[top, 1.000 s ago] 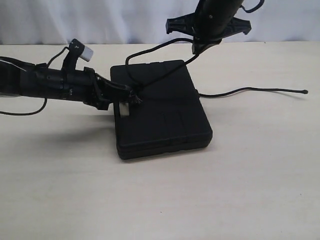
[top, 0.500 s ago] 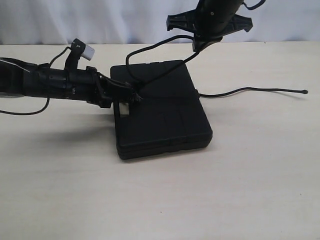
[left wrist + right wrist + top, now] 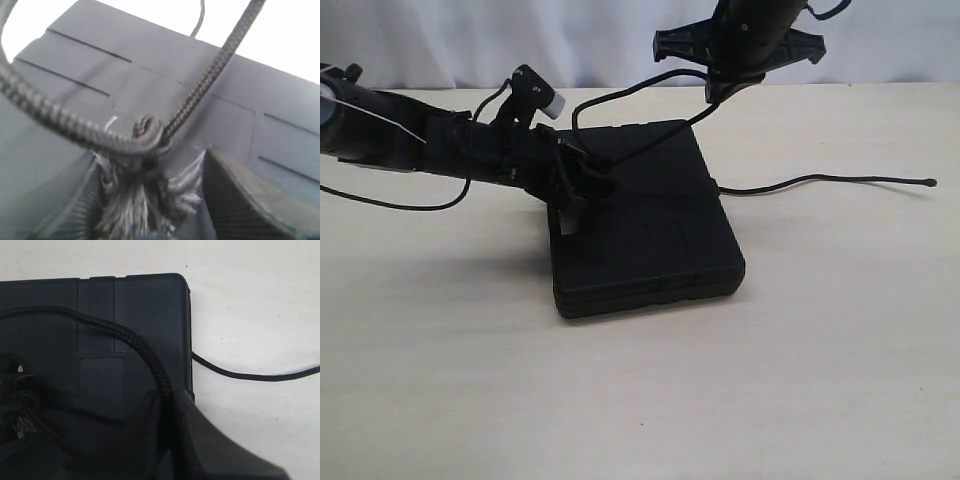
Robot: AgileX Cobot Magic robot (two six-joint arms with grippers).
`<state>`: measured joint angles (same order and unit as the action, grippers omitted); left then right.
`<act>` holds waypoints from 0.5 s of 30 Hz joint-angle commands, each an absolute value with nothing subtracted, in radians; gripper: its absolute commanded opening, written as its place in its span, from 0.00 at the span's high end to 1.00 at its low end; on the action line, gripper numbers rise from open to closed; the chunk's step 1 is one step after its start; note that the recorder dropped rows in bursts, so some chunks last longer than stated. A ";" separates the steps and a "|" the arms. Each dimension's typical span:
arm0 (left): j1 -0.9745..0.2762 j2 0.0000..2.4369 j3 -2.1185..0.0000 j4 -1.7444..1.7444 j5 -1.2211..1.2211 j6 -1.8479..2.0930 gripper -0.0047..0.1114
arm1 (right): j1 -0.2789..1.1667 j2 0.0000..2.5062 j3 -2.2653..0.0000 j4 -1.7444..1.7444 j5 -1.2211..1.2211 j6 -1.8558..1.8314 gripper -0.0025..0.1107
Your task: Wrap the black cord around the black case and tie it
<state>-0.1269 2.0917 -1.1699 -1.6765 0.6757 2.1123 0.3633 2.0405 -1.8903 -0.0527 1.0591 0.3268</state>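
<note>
Black case (image 3: pixel 650 225) lies flat mid-frame on the worktop (image 3: pixel 820 360). Black cord (image 3: pixel 840 178): the free tail exits at the case's right edge and trails across the worktop to the knob end (image 3: pixel 932 183) at far right. It looks routed under the case, so I'd judge one wrap is in, but the underside is hidden.

The knot (image 3: pixel 148 134) sits on the lid near the case's upper-left corner. One strand runs straight and taut from it, diagonally up to the right fingers (image 3: pixel 200 440) at top centre of the exterior view. Those are pressed together on the cord and held high, so tension goes into the knot and the strand clears the lid. A second strand arcs slack from the knot above the case's far edge toward the right arm, and runs into the right fingers too.

Left fingers (image 3: pixel 240 200) are spread wide, low over the lid right at the knot. The frayed tuft (image 3: pixel 135 205) sits in the gap between them, not pinched.

My read is knot formed, cinch phase. The risk is the short tuft end: with nothing gripping it, a harder pull from the right could draw it back through. The next move likely needs a re-grip on the tuft, or a gentle let-go on the right.
</note>
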 commanded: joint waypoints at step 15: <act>-0.174 2.105 -1.189 -1.658 0.676 2.143 0.96 | 0.360 2.020 -1.896 -0.227 1.186 0.250 0.48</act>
